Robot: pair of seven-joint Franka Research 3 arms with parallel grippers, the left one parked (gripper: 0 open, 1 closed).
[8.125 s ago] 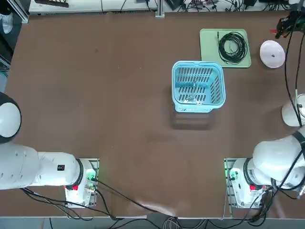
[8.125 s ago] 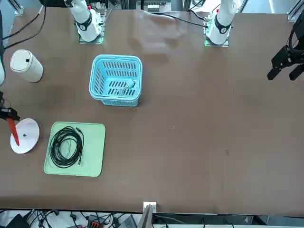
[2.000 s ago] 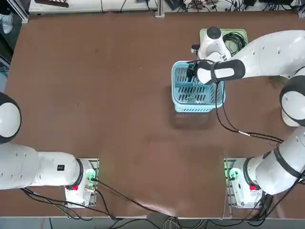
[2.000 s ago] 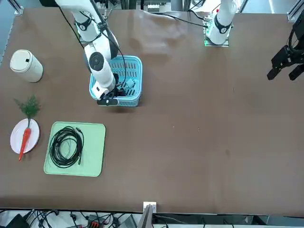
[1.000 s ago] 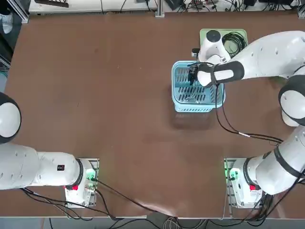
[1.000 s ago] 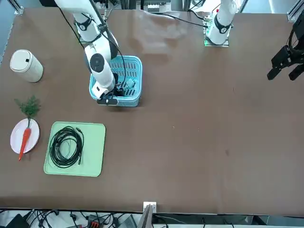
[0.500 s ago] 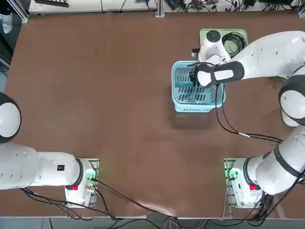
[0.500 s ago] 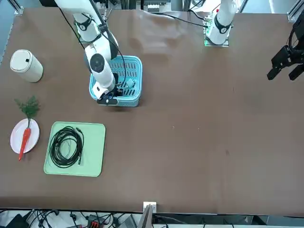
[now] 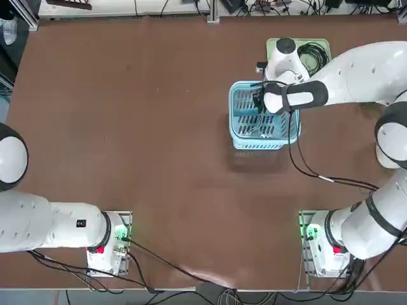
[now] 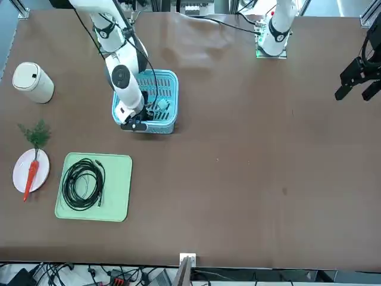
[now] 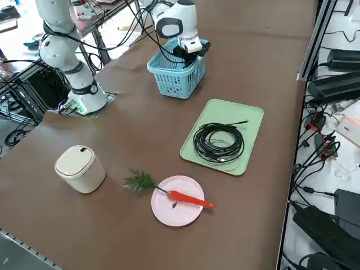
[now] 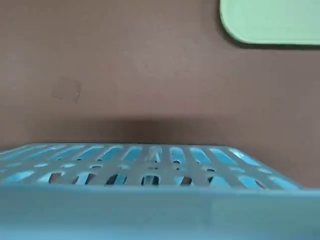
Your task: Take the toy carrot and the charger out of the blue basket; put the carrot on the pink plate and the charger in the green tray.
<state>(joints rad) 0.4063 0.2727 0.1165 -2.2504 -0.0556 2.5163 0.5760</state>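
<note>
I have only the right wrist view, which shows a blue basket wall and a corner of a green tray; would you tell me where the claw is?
Observer: The right claw is down inside the blue basket and shut. I cannot tell whether it grips anything.
Operator: Is the carrot in there as well?
Observer: No, the carrot lies on the pink plate, with its leaves over the rim on the table.
Operator: And is the green tray free?
Observer: The green tray carries a coiled black cable; no charger is on it.
</note>
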